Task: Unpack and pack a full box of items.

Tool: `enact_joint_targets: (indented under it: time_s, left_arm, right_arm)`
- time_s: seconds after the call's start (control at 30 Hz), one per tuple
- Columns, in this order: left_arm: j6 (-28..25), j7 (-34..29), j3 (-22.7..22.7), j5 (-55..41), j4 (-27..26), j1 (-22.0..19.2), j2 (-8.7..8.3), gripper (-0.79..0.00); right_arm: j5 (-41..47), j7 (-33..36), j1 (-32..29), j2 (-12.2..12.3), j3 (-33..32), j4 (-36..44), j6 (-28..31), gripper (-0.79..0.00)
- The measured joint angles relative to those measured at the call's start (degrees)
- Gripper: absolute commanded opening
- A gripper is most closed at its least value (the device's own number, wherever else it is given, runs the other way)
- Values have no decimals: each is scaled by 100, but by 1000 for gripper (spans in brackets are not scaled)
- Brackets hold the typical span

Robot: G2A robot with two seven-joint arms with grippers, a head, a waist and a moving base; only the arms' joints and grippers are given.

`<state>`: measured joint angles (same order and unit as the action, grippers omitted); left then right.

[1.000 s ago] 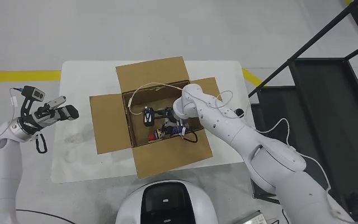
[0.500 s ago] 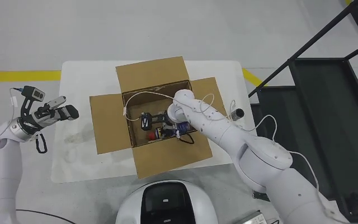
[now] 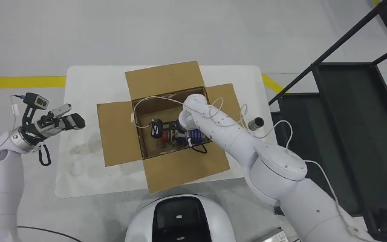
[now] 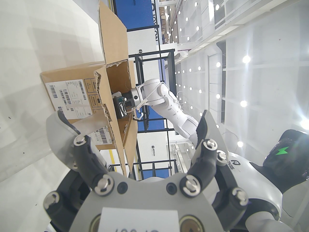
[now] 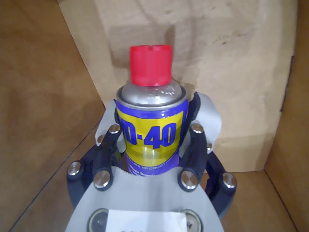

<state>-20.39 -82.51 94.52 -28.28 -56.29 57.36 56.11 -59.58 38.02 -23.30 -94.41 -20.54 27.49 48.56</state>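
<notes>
An open cardboard box (image 3: 163,78) stands in the middle of the white table (image 3: 84,163). My right gripper (image 3: 172,135) is down inside it, closing on a blue and yellow spray can (image 5: 150,121) with a red cap. The can sticks out between the fingers (image 5: 108,119), its cap towards the box's brown inner wall (image 5: 217,49). In the top view the red cap of the can (image 3: 164,136) shows close to the box's near-left inner corner. My left gripper (image 3: 71,118) hangs open and empty at the table's left edge, apart from the box (image 4: 70,90).
The box's four flaps are folded outward over the table. A black metal frame (image 3: 338,103) stands to the right of the table. A yellow floor line (image 3: 30,81) runs behind the table. A white cable (image 3: 157,97) loops over the box opening.
My right gripper has moved a little down inside the box and begun to close on the spray can. The left arm has not moved.
</notes>
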Motion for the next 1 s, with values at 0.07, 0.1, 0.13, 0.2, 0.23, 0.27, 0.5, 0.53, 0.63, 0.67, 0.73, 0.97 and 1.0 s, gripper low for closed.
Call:
enact_joint_targets:
  time_s: [0.07,0.1,0.13,0.2,0.23,0.27,0.5,0.53,0.63,0.67,0.73,0.97,1.0]
  left_arm:
    - [0,0,0,0,0,0,0,0]
    - [0,0,0,0,0,0,0,0]
    - [0,0,0,0,0,0,0,0]
    - [0,0,0,0,0,0,0,0]
    - [0,0,0,0,0,0,0,0]
    - [0,0,0,0,0,0,0,0]
    - [0,0,0,0,0,0,0,0]
    - [0,0,0,0,0,0,0,0]
    - [0,0,0,0,0,0,0,0]
    - [0,0,0,0,0,0,0,0]
    - [0,0,0,0,0,0,0,0]
    - [0,0,0,0,0,0,0,0]
    - [0,0,0,0,0,0,0,0]
  right_arm:
    - [18,-68,49,-9,-39,-115,-21,-785]
    - [18,-92,70,-9,-54,-163,-24,-785]
    - [19,-126,90,-8,-71,-206,-28,-785]
    - [18,-219,140,3,-114,-292,-44,-785]
    - [20,-269,167,11,-138,-319,-54,-785]
    - [26,-325,195,22,-166,-341,-63,-785]
    - [100,-826,395,209,-431,-287,250,-785]
    - [85,-896,410,246,-463,-246,307,-785]
    - [40,-1160,438,392,-591,-59,519,-785]
    - [32,-1251,438,442,-639,15,573,-785]
    - [-19,-1458,428,575,-762,215,673,-785]
    - [223,-2284,9,1151,-1385,1135,952,-785]
    - [285,-2402,-114,1282,-1488,1367,948,-785]
